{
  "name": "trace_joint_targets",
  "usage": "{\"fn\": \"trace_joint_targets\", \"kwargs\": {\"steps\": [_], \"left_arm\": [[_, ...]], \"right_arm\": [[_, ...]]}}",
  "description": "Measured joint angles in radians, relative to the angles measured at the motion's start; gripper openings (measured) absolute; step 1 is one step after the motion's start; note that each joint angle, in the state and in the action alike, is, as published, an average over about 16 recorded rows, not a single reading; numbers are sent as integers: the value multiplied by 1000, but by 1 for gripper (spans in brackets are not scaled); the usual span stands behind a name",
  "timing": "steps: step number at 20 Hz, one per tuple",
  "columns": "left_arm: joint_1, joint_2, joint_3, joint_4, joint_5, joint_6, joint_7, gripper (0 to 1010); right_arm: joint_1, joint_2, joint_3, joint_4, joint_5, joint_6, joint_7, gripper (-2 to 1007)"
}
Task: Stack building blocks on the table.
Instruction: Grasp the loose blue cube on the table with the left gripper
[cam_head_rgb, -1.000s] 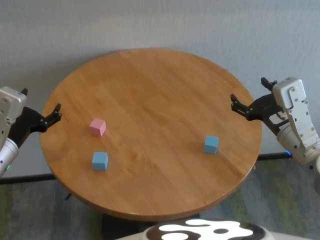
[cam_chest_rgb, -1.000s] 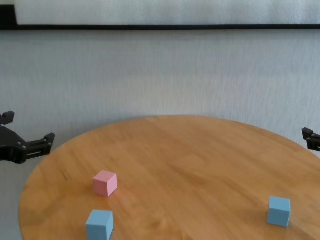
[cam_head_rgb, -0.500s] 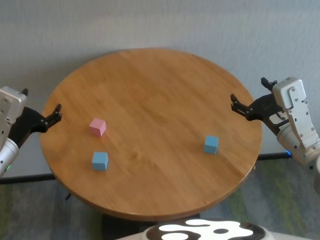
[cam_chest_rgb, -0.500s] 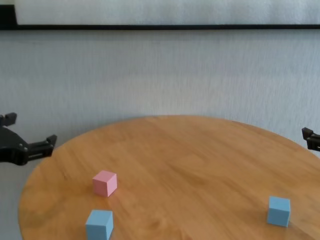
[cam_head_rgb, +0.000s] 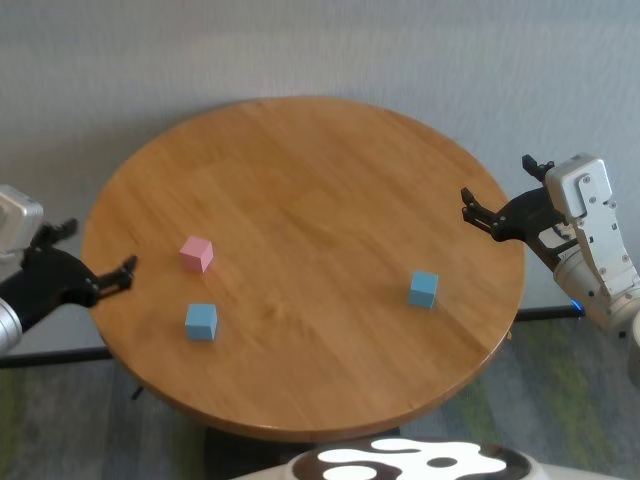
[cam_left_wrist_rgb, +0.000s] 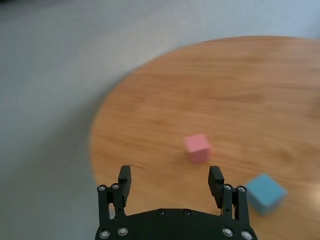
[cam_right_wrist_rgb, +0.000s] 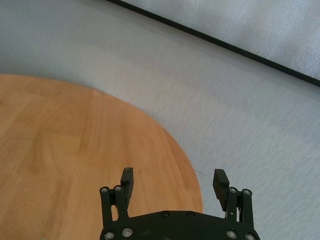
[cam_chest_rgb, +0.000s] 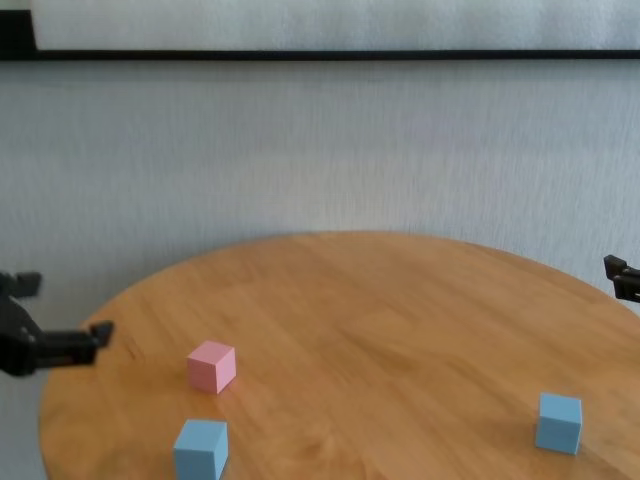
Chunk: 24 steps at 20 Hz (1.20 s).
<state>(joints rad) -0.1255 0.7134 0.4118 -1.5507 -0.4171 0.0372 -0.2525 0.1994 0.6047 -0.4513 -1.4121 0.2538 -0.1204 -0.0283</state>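
Blocks first: you have 3 small matte cubes sitting apart on the large round table with the light-brown wood-grain top, none stacked. The pink cube rests on the robot's left part of the top, near the rim. The 1st light blue cube sits just nearer the robot than the pink one, close to it but not touching. The 2nd light blue cube lies well apart from both, on the right part of the top.

Your left gripper hangs at the table's left rim, level with the pink cube, fingers spread wide and holding nothing; its wrist view looks between the fingertips toward the pink and blue cubes. Your right gripper hovers off the right rim, jaws wide apart and empty, away from every cube.
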Motion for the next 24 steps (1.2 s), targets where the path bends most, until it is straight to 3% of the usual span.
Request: {"fn": "trace_joint_targets", "kwargs": {"steps": [4, 7, 12, 17, 24], "left_arm": [[3, 30, 8, -17, -61, 35, -140, 1000], [-7, 39, 22, -12, -97, 55, -234, 1000], [-35, 35, 51, 13, -130, 89, -339, 1000], [-61, 17, 74, 41, -128, 124, -359, 1000], [-65, -9, 73, 40, -116, 201, -291, 1000]], "right_arm": [[0, 0, 0, 0, 0, 0, 0, 1005], [0, 0, 0, 0, 0, 0, 0, 1005], [0, 0, 0, 0, 0, 0, 0, 1005], [0, 0, 0, 0, 0, 0, 0, 1005], [0, 0, 0, 0, 0, 0, 0, 1005]]}}
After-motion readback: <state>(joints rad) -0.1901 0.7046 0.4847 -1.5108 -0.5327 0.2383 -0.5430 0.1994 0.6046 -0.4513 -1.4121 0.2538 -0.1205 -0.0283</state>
